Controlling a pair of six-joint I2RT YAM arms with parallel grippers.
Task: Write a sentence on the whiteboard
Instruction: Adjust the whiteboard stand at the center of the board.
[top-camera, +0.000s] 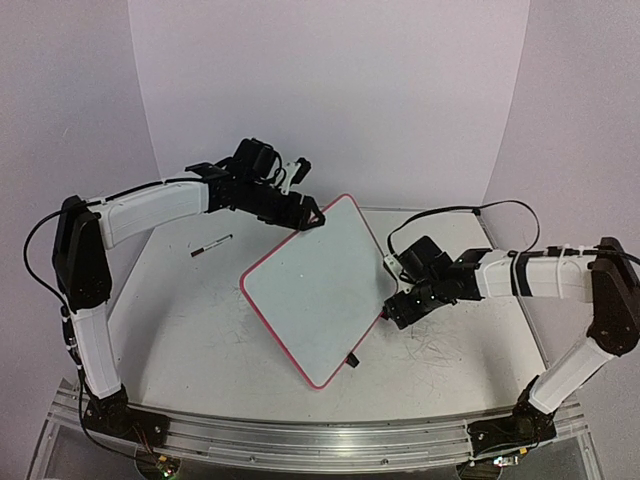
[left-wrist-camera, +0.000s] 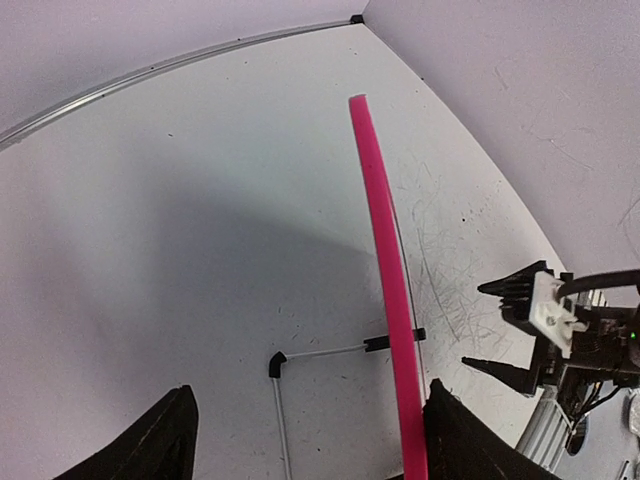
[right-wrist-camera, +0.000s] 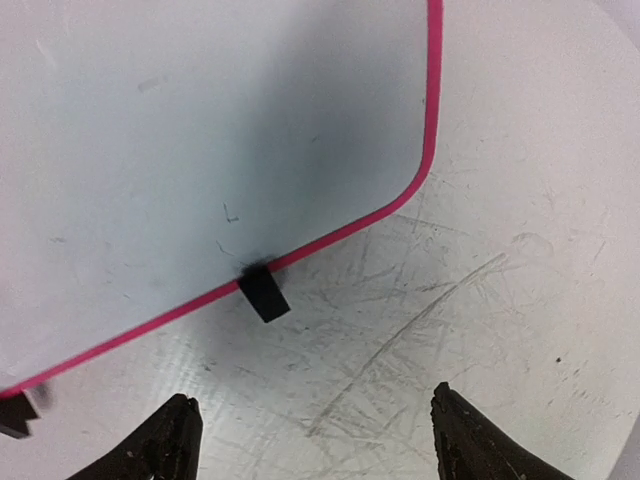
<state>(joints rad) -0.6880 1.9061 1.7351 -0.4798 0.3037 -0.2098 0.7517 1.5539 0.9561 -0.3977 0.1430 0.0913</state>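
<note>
whiteboard (top-camera: 320, 290) sits cornerwise mid-bench (top-camera: 190, 340); its face looks blank to us, no sentence visible. marker (top-camera: 211, 245) lies loose on the bench left of the board, in neither pincer. left pincer (top-camera: 312, 215) at the far corner, jaws apart, pink frame (left-wrist-camera: 385, 250) between them, not clamped. right pincer (top-camera: 392, 310) beside the right edge, jaws apart, empty. we judge the writing is all still to do.

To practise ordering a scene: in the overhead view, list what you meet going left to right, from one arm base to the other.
left arm base → marker pen → whiteboard → right arm base
</note>
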